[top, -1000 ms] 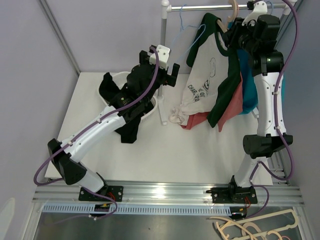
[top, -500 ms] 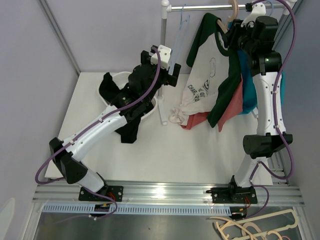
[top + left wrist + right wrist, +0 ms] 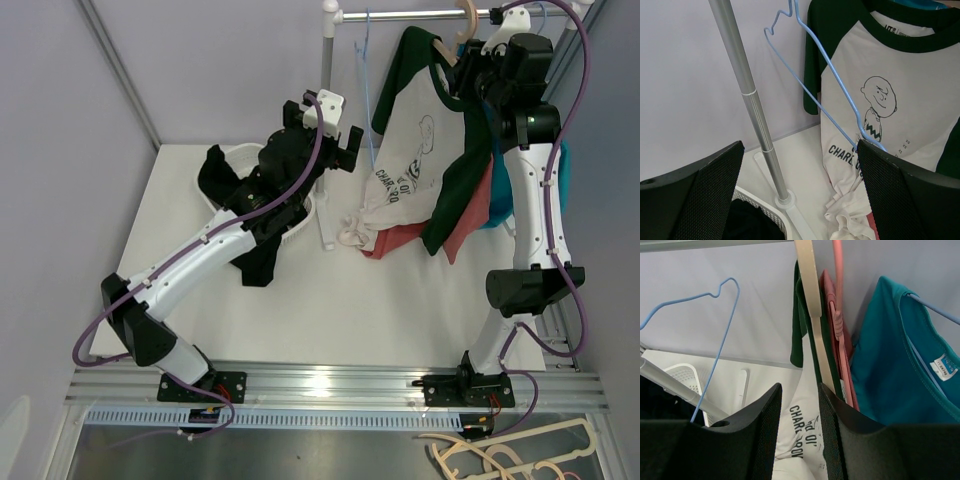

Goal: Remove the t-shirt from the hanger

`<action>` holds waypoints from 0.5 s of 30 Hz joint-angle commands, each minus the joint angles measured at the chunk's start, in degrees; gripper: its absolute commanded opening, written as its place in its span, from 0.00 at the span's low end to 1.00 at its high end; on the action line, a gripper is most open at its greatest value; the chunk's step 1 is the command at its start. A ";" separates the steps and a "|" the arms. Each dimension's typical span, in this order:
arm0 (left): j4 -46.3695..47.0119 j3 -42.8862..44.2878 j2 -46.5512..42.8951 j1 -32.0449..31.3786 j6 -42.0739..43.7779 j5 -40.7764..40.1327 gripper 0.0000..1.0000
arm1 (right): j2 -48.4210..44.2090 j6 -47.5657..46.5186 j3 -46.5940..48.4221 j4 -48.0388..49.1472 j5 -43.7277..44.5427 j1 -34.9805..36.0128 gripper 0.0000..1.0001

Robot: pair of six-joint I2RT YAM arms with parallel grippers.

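T-shirt (image 3: 415, 150) hangs on wooden hanger (image 3: 812, 300) at rail (image 3: 400, 14), lower edge bunched on counter (image 3: 300, 300). My right tool (image 3: 800, 390) up at hanger shoulder, narrow gap, nothing clamped as far as I see; left tool (image 3: 800, 145) wide, empty, facing shirt front

Risks, my judgement:
- ribbed collar snags hanger end, hanger lifts off rail
- blue wire hanger (image 3: 830, 75) just beside, thin, springy, hooks sleeve
- red shirt (image 3: 395, 238), teal shirt (image 3: 890, 365) packed behind, drag along

Shirt limp jersey; wooden hanger flat, smooth, rigid

place: robot lab | cues: aluminium rail (image 3: 330, 380), plain white booth walls (image 3: 220, 60)
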 commanded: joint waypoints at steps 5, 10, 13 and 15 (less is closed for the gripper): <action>2.58 0.59 0.59 -0.08 0.56 0.60 0.99 | -2.40 -1.18 0.51 2.69 1.64 -0.25 0.41; 2.58 0.68 0.68 -0.17 0.47 0.60 0.99 | -2.66 -1.36 0.42 2.52 1.99 -0.34 0.40; 2.49 0.59 0.59 -0.25 0.56 0.60 1.00 | -2.75 -1.36 0.42 2.43 2.43 -0.34 0.41; 2.49 0.59 0.59 -0.34 0.73 0.51 0.99 | -2.83 -1.44 0.42 2.52 2.35 -0.34 0.41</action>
